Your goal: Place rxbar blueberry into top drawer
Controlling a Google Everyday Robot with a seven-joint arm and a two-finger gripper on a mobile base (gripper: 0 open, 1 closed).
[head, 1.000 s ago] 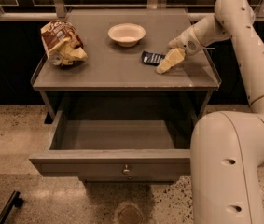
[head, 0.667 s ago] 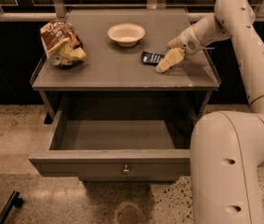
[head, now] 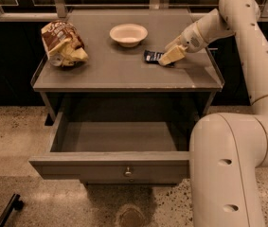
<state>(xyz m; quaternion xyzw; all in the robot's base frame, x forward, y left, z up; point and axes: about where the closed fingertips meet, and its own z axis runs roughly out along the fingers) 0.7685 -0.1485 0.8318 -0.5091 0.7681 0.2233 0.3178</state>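
Pincer (head: 170,57) at edge of rxbar blueberry (head: 151,56)

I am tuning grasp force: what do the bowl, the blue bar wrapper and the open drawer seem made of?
Bowl: matte cream with no shine, probably plastic or ceramic. Rxbar blueberry, at the gripper on the table's right side: thin, flat dark wrapper, likely plastic film. Top drawer: flat grey matte panels, perhaps painted wood or laminate; its knob glints like metal.
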